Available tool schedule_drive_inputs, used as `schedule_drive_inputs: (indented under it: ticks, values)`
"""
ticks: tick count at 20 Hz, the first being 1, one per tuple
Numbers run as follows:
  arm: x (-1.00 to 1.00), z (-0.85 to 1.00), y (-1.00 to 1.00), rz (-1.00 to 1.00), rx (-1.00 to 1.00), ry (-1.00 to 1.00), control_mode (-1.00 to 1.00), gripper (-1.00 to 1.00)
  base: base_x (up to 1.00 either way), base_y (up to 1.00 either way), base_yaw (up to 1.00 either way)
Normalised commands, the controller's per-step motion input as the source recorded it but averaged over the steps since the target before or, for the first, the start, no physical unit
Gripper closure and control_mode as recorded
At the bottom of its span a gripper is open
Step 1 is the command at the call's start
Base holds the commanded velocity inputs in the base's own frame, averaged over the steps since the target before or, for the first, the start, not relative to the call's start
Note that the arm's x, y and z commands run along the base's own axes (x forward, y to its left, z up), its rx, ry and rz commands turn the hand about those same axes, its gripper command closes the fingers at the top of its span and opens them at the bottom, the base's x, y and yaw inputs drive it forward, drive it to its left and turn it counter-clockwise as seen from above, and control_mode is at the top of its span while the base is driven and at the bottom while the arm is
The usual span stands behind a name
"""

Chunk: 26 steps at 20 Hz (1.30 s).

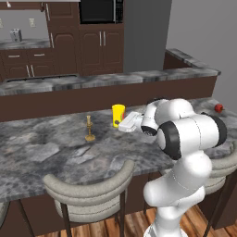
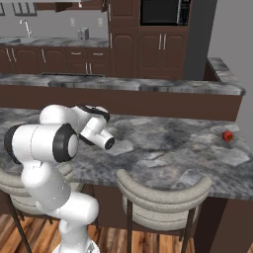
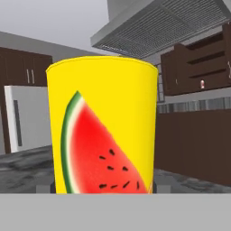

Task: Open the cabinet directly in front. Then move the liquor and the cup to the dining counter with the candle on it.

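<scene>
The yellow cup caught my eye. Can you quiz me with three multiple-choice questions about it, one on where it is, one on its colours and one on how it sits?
1. Where is the cup?
A. On a stool seat
B. Held above the dining counter, to the right of the candle in the left base view
C. Inside the microwave

2. What picture is on its side?
A. A blue fish
B. A green leaf alone
C. A red watermelon slice with a green rind

3. How does it sit?
A. Upright
B. Lying on its side
C. Broken in pieces

Answers: 1 B, the left base view shows it held above the marbled top with the candle to its left. 2 C, the hand view shows the slice with dark seeds up close. 3 A, its rim is on top and its walls stand vertical.
</scene>
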Motion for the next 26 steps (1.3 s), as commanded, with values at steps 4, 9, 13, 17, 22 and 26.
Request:
schedule_drive_inputs:
  ticks: [4, 9, 13, 17, 22, 26]
  values:
    - [0.19, -0.32, 0.14, 0.00, 0.00, 0.00, -1.00, 1.00, 0.00, 0.00, 0.00]
    - [0.35, -0.35, 0.26, 0.00, 0.00, 0.00, -1.00, 1.00, 0.00, 0.00, 0.00]
    - [0.29, -0.36, 0.13, 0.00, 0.00, 0.00, -1.00, 1.00, 0.00, 0.00, 0.00]
    - [0.41, -0.31, 0.09, 0.00, 0.00, 0.00, -1.00, 1.00, 0.00, 0.00, 0.00]
    - [0.45, -0.30, 0.10, 0.00, 0.00, 0.00, -1.00, -1.00, 0.00, 0.00, 0.00]
    - [0.04, -0.02, 0.00, 0.00, 0.00, 0.01, -1.00, -1.00, 0.00, 0.00, 0.00]
